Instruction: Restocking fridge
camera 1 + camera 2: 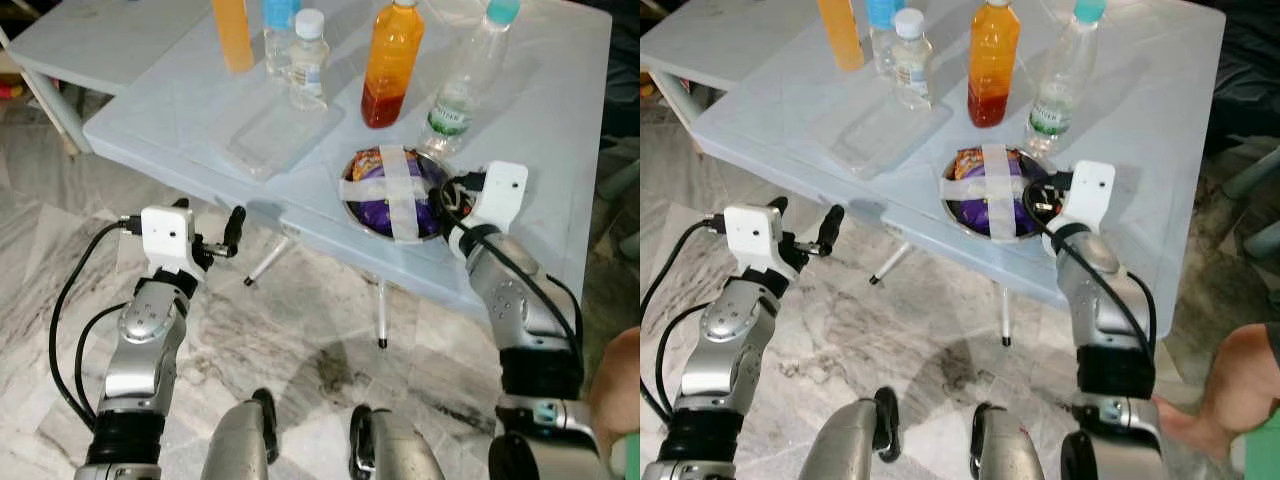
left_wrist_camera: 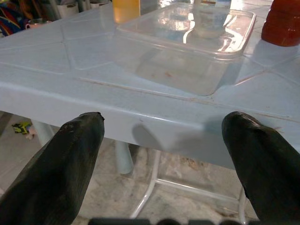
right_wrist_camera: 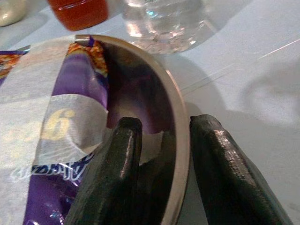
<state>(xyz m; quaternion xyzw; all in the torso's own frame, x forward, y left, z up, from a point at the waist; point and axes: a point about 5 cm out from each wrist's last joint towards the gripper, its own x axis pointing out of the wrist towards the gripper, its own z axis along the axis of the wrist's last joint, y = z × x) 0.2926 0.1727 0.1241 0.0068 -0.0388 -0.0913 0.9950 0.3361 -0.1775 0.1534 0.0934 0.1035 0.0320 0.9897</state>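
Silver legs of the robot fill the bottom centre of the head views, and above them the two arms reach toward a pale blue table (image 1: 560, 90) that crosses the upper half of the frame; the right gripper (image 3: 164, 154) sits at the right rim of a metal bowl (image 1: 385, 228) at centre right, one finger inside the wall and one outside, not yet closed on the rim; the bowl holds a purple snack packet (image 3: 70, 84) strapped down with white tape (image 1: 400, 185). Just beyond the bowl, toward the top of the frame, stand an orange juice bottle (image 1: 388, 65) and a clear water bottle (image 1: 462, 85); further left are a small clear bottle (image 1: 308, 58), a tall orange container (image 1: 233, 30) and a transparent plastic box standing on the tabletop. The left gripper (image 2: 164, 154) hangs at centre left, just short of the table edge, fingers spread wide and holding nothing; a person's leg (image 1: 1230, 380) shows at lower right.

Judging by the finger placement, the step in hand is picking up the bowl to carry to the fridge; the next move likely calls for closing the fingers, then a level lift, clear of the bottles behind it, since a one-sided rim hold could let the bowl tip.
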